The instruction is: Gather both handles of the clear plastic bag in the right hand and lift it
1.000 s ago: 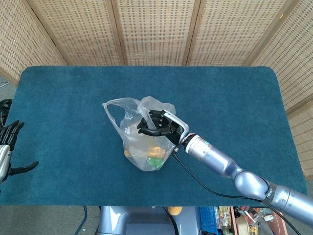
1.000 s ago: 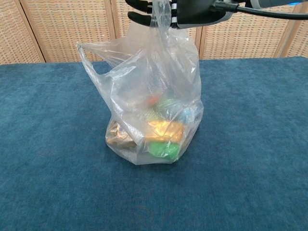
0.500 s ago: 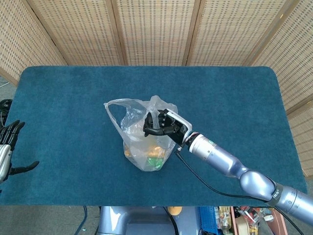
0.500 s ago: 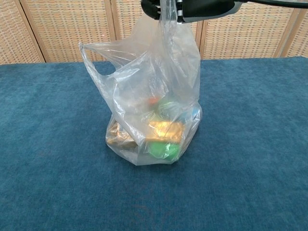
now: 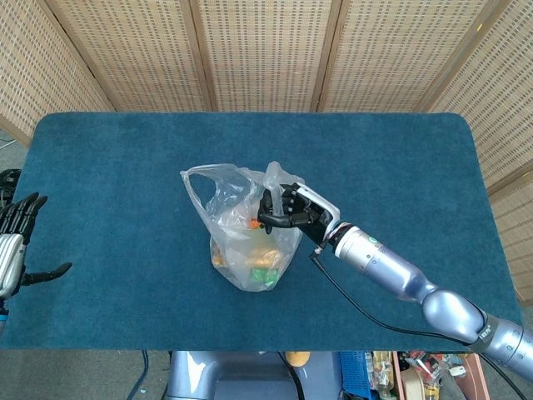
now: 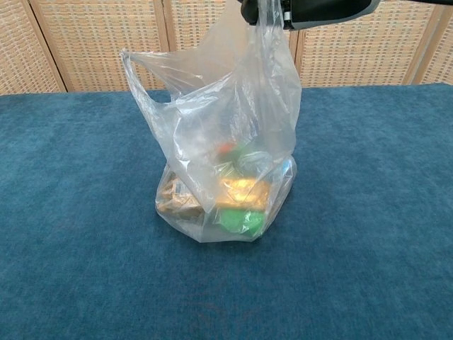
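Blue carpet-like cloth covers the table (image 5: pixel 400 158), which fills most of both views; its near edge is cut off in the chest view, and in the head view some clutter below that edge is too small to identify. Woven cane screen panels (image 5: pixel 266 50) stand behind the table.

Near the middle of the cloth stands the clear plastic bag (image 6: pixel 226 163), its bottom resting on the table and its upper part pulled up tall. Through the film, several packed items show at the bottom: something green (image 6: pixel 242 219), something yellow-gold (image 6: pixel 242 191), a brownish packet (image 6: pixel 177 202) at the left, and an orange spot higher up. What they are cannot be made out through the crinkled plastic.

The right hand (image 5: pixel 291 210) sits at the top of the bag, its dark fingers closed around one handle (image 6: pixel 270 25), which runs up taut into the grasp. In the chest view the hand is cut off by the top edge, so only its underside shows. The other handle (image 5: pixel 200 177) hangs open as a loop on the left side of the bag, apart from the hand.

The left hand (image 5: pixel 18 242) moves in the air at the far left edge of the head view, over the table's left edge, partly cut off, fingers spread and holding nothing.
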Controlling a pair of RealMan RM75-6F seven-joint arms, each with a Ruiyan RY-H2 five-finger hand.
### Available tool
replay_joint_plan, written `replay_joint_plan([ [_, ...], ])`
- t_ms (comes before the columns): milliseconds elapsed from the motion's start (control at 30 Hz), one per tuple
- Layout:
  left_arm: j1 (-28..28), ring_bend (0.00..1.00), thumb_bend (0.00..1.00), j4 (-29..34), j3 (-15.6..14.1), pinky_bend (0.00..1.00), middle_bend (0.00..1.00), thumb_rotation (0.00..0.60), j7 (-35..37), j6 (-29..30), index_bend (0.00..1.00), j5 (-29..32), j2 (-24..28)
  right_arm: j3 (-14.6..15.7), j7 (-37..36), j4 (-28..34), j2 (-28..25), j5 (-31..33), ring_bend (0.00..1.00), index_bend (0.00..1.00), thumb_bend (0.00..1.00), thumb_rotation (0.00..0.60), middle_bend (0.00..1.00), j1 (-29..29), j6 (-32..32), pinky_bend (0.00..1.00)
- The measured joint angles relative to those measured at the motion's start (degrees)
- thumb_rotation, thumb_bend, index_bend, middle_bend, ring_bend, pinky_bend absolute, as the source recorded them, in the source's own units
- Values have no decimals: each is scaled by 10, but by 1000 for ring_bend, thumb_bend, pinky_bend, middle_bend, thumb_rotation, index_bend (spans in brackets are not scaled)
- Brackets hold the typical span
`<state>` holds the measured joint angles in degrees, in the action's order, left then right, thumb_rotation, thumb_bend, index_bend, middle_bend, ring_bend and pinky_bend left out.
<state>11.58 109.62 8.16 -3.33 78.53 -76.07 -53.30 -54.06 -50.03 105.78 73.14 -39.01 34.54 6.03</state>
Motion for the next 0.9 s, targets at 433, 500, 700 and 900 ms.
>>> replay_joint_plan([
  [433,124,0,198,-148,49,0,0,600,9,-67,0,-73,-48,-4,11,4,-11,-2,517,595,271,600,680,-10,-13,591],
  [500,142,0,219,-187,54,0,0,600,19,-71,0,-86,-66,-4,14,4,-13,-3,517,595,277,600,680,-11,-15,591],
  [700,208,0,259,-331,59,0,0,600,60,-86,0,-138,-143,-6,14,1,-15,0,517,595,284,600,680,-12,-15,591],
  [900,268,0,270,-447,48,0,0,600,76,-107,22,-178,-222,-5,14,-8,-13,3,517,595,303,600,680,-8,-13,591],
])
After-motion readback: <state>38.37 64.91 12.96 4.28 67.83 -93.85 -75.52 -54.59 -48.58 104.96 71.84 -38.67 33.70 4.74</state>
